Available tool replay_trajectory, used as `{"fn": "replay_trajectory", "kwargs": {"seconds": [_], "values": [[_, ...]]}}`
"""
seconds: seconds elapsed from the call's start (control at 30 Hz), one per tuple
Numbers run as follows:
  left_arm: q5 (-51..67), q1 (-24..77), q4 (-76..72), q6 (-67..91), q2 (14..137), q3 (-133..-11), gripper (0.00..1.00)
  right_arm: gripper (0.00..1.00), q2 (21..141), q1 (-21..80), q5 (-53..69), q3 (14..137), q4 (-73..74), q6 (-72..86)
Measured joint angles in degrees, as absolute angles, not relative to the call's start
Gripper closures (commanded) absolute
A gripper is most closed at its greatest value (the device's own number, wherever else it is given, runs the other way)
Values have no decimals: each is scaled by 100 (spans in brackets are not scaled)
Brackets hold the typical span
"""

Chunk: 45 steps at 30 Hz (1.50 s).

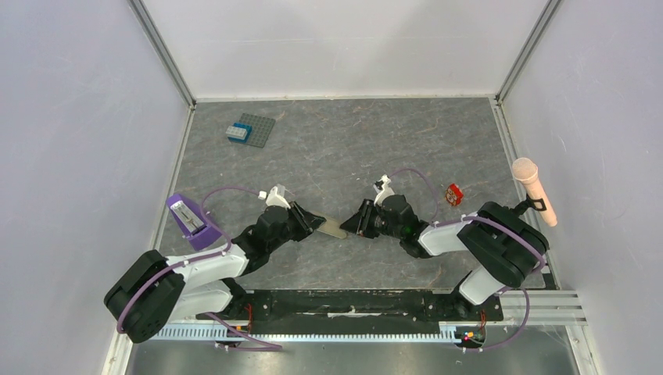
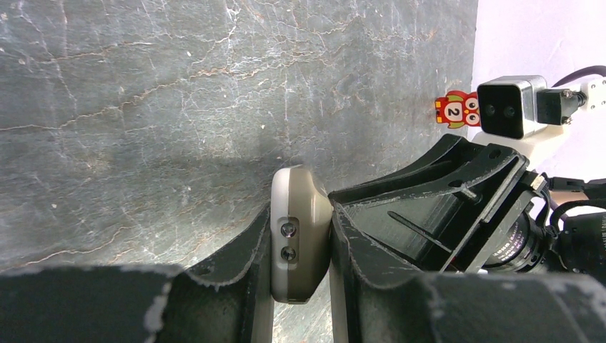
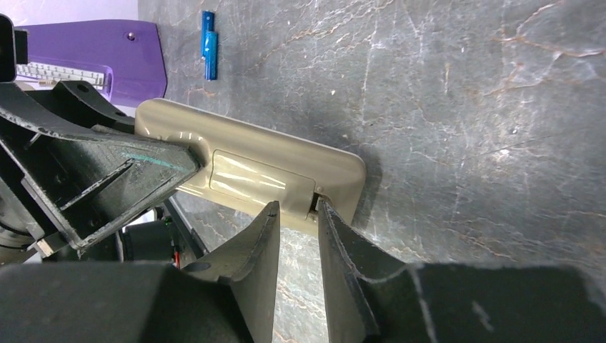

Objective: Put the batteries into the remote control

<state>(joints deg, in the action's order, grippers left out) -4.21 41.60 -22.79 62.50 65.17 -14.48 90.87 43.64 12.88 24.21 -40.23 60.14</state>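
The remote control (image 1: 332, 227) is held off the table between the two arms, with my left gripper (image 1: 313, 223) shut on one end. In the left wrist view its tan end (image 2: 300, 236), with two small infrared LEDs, sits clamped between the jaws of the left gripper (image 2: 301, 207). The right wrist view shows its tan back (image 3: 250, 168) with the closed cover panel (image 3: 261, 179). My right gripper (image 3: 296, 204) has its tips against that back at the cover's seam, a narrow empty gap between them. The blue batteries (image 3: 208, 43) lie on the table beyond.
A purple device (image 1: 191, 220) lies by the left arm. A small red-and-white piece (image 1: 453, 194) sits right of centre, and a pink microphone (image 1: 534, 190) stands at the right edge. A blue brick on a grey studded plate (image 1: 250, 130) is at the back left.
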Motion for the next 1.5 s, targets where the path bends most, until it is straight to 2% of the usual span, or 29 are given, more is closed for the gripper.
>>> {"fn": "replay_trajectory", "kwargs": {"seconds": [0.63,1.0,1.5], "values": [[-447,4158,-2541,6250,6578,-1343,98,72,9349,4359,1162,2418,-4421,5999],[-440,4150,-2790,6252,6689,-1256,98,72,10217,4278,1352,1765,-6718,7164],[-705,4176,-3026,6361,6858,-1234,98,74,10735,4257,1345,1728,-7588,7830]]}}
